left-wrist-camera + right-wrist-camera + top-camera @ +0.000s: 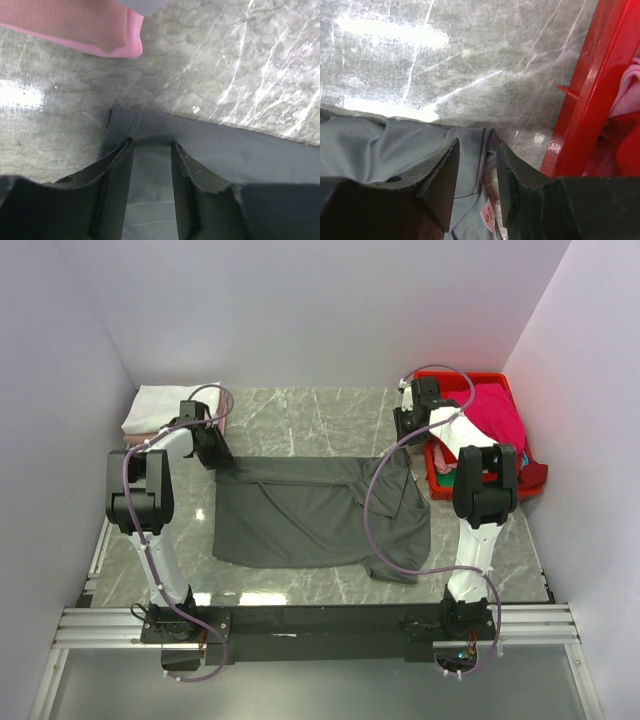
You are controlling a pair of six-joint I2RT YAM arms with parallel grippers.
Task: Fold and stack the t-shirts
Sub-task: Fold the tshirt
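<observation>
A dark charcoal-grey t-shirt [310, 515] lies spread on the marble table, with a sleeve bunched at its right. My left gripper [222, 462] is down at the shirt's far left corner. In the left wrist view its jaws [152, 142] stand apart astride the hemmed corner [240, 155], cloth lying in the gap. My right gripper [403, 447] is at the far right corner. There its jaws [477, 142] stand apart over the collar [470, 150], where a pink label [489, 216] shows. A folded white t-shirt [165, 405] rests on a pale pink one [90, 25] at the back left.
A red plastic crate [490, 380] stands at the back right, close beside my right gripper, its wall [585, 100] right of the fingers. It holds a magenta tee [495, 415], a pale pink one [455, 430] and a bit of green [447, 478]. White walls enclose the table.
</observation>
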